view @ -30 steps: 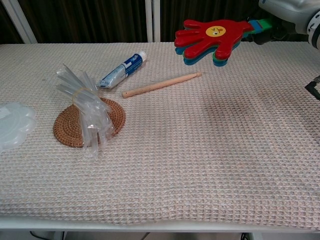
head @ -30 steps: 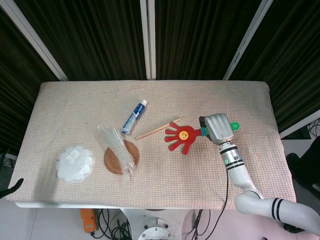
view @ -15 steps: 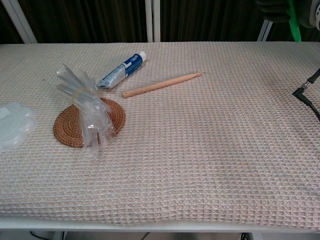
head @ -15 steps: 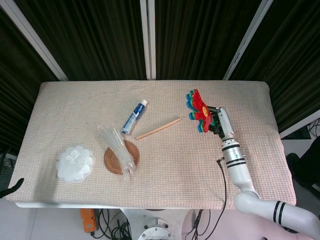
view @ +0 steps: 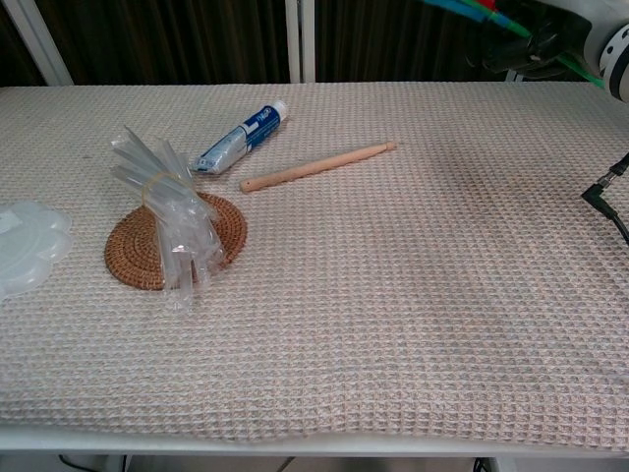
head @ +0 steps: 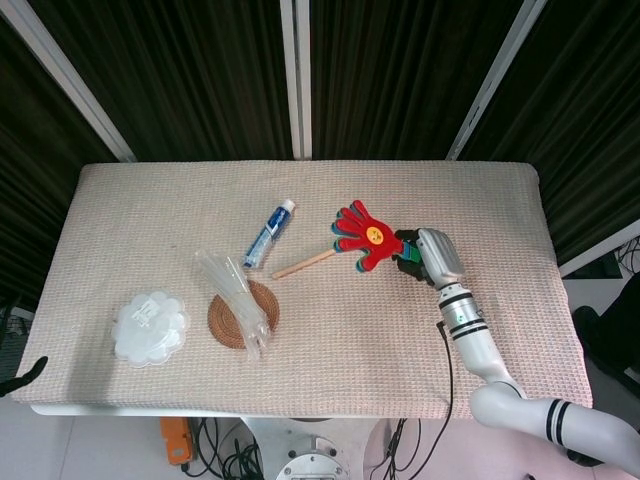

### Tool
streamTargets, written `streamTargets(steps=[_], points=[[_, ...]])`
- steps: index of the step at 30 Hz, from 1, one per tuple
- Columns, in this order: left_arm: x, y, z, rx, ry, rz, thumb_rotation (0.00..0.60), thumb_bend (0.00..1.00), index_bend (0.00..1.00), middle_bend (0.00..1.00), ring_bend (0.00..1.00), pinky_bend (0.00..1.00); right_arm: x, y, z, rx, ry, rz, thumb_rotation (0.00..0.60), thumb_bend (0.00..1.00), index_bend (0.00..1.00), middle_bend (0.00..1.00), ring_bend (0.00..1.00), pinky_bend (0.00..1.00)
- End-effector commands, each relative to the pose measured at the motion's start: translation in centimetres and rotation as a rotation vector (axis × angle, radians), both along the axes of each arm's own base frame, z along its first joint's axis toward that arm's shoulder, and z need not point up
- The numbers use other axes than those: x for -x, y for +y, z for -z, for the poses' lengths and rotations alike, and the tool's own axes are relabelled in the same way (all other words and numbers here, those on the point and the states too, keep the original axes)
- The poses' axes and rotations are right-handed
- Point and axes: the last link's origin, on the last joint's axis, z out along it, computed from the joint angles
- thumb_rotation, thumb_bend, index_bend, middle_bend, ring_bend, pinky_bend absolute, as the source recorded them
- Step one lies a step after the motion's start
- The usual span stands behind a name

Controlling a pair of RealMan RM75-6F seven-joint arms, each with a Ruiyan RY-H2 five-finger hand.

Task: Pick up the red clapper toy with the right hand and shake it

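Observation:
The red clapper toy, shaped like a hand with a yellow face and green and blue layers behind it, hangs in the air above the table's right half. My right hand grips its handle from the right. In the chest view only the toy's green and blue edge and part of my right hand show at the top right. Only the tip of my left hand shows, at the left edge of the head view.
A wooden stick lies just left of the toy, with a blue and white tube beyond it. A bundle of clear plastic rests on a woven coaster. A white scalloped lid lies at the front left.
The toy swung from flat and low, up on edge toward the far side, and now back to the left with its red face showing. My right hand turned with it.

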Motion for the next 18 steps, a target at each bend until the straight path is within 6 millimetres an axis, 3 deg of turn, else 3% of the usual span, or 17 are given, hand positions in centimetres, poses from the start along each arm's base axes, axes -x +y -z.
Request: streamTargets(steps=[1,8,18], points=[[0.0,0.0,0.0,0.0,-0.001,0.001,0.6,0.21,0.06,0.09,0.0,0.13,0.7,0.4,1.3,0.094,0.48,-0.167,0.6,0.89,1.0,1.0,1.0,1.0],[0.1,-0.1,0.0,0.0,-0.002,-0.004,0.6,0.21,0.06,0.09,0.0,0.13,1.6,0.7,2.2,0.077,0.572,-0.139,0.6,0.89,1.0,1.0,1.0,1.0],[0.0,-0.1,0.1,0.002,-0.002,-0.002,0.6,0.21,0.06,0.09,0.0,0.13,1.9,2.3,4.1,0.042,0.475,-0.111,0.6,0.85,1.0,1.0,1.0,1.0]])
